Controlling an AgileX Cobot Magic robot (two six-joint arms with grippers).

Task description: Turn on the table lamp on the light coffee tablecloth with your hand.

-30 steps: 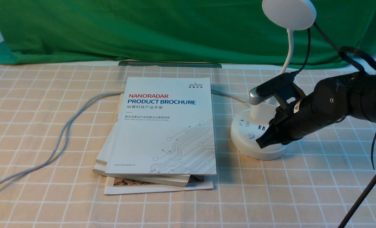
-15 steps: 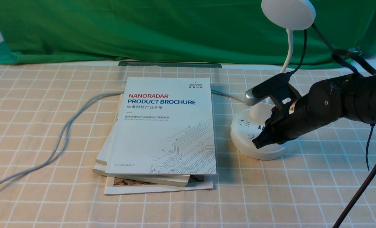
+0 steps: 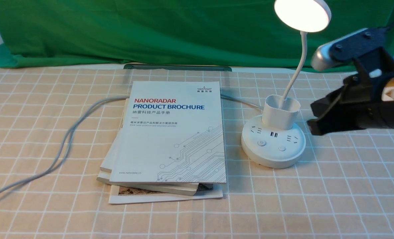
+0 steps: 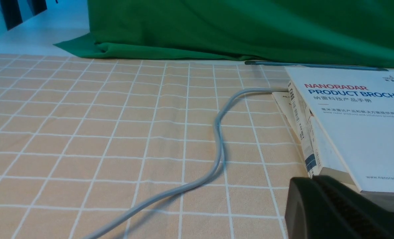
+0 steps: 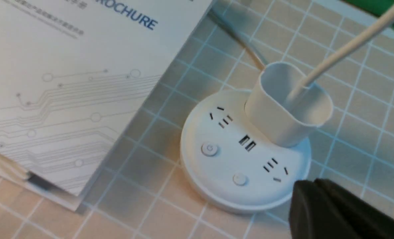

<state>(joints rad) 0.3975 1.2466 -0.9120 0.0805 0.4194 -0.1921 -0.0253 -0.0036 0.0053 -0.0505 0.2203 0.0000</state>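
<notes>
The white table lamp (image 3: 273, 146) stands on the light coffee tablecloth (image 3: 316, 199) at the right, and its disc head (image 3: 302, 15) glows brightly. Two buttons (image 3: 261, 143) sit on the round base, also seen in the right wrist view as buttons (image 5: 209, 149). My right gripper (image 3: 311, 127), the hand, hovers just to the right of the base, shut and empty, not touching it. The right wrist view has its tip (image 5: 311, 186) beside the base rim (image 5: 216, 199). My left gripper (image 4: 311, 181) is shut and held above the cloth at the near left.
A stack of brochures (image 3: 173, 132) lies left of the lamp. A grey cable (image 3: 67, 139) runs from under the stack across the cloth to the near left. A green backdrop cloth (image 3: 150, 30) hangs behind, with a dark strip (image 3: 177, 67) at its foot.
My right gripper, which rested on the lamp base by the buttons, has lifted away up and to the right. The lamp head has gone from unlit to lit.
</notes>
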